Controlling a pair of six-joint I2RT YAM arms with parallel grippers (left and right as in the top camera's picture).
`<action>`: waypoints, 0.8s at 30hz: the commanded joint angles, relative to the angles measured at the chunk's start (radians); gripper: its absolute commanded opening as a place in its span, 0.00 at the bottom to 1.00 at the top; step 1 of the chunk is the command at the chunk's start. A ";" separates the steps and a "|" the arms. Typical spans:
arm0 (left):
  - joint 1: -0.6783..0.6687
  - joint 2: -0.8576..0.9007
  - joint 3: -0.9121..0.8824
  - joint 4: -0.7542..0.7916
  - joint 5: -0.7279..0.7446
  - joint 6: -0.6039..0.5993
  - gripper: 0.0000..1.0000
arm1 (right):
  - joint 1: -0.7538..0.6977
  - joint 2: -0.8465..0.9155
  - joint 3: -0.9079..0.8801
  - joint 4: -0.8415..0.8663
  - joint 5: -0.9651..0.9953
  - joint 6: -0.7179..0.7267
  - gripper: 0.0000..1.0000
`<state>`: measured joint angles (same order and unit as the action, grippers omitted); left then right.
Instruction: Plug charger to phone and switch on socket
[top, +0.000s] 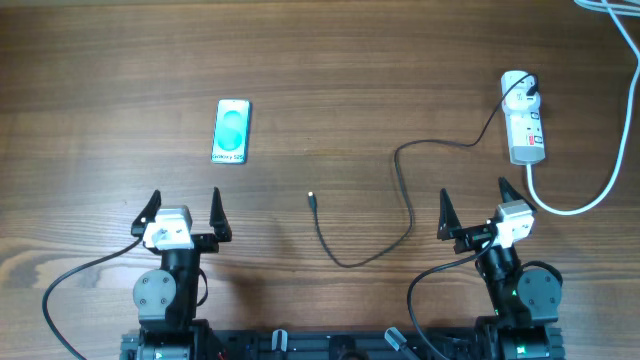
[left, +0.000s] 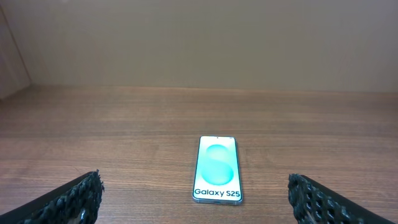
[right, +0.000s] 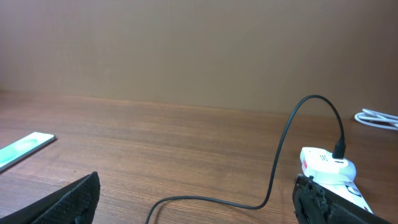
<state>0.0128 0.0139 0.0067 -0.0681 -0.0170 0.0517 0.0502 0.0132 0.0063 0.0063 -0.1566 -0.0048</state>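
Brown wood-grain table (top: 320, 60), evenly lit. Backed along the far edge by a plain matte beige wall (left: 199, 43).

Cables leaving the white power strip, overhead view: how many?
2. The black charger cable runs from the socket's far end to mid-table; the thick white cord leaves its near end, loops right and exits at the top. None seems hidden.

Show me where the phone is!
In the overhead view, the phone lies flat on the left side, just beyond the left claw, far from the socket.
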 joint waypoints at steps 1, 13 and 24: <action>-0.005 -0.007 -0.001 -0.006 0.008 0.019 1.00 | 0.005 0.001 -0.001 0.003 0.002 0.008 1.00; -0.005 -0.007 -0.001 -0.006 0.008 0.019 1.00 | 0.005 0.001 -0.001 0.003 0.002 0.008 0.99; -0.005 -0.007 -0.001 -0.006 0.008 0.019 1.00 | 0.005 0.001 -0.001 0.003 0.002 0.008 1.00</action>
<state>0.0128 0.0139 0.0067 -0.0681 -0.0170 0.0517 0.0502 0.0132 0.0063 0.0067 -0.1566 -0.0051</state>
